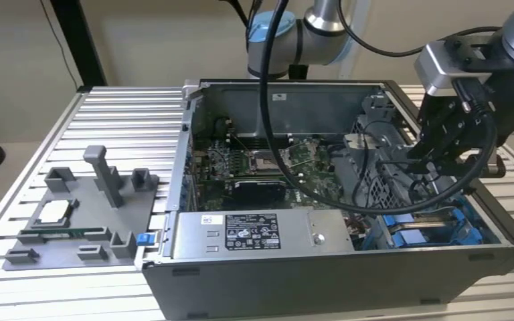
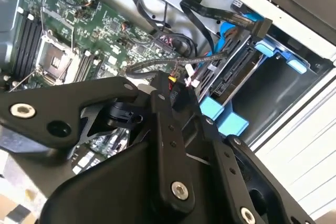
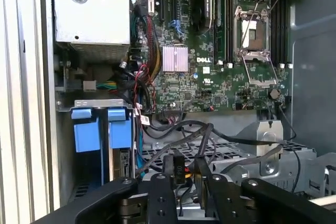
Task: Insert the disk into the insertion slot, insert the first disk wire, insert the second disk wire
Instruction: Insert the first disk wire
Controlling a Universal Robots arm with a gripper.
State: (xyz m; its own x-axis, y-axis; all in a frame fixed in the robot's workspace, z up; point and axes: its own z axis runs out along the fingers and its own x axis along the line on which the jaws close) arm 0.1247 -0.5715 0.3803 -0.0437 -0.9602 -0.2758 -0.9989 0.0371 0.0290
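My gripper [image 1: 428, 164] hangs inside the open computer case, over the drive cage on the exterior view's right. In the first wrist view its black fingers [image 3: 160, 192] close on the black plug of a disk wire [image 3: 178, 169], whose cable loops up over the grey perforated cage. The disk [image 2: 235, 73] sits edge-on in the insertion slot [image 3: 86, 129], between bright blue rails. A second black disk wire with a flat plug [image 2: 258, 25] hangs loose just above the disk. The gripper [image 2: 168, 95] is close to the disk, a short way from its connector edge.
The green motherboard [image 1: 266, 167] lies in the case's middle, and the grey labelled power-supply box [image 1: 248, 234] stands at the front. Loose black cables cross the cage. On the exterior view's left, a grey fixture plate [image 1: 78, 221] with small parts rests on the ribbed table.
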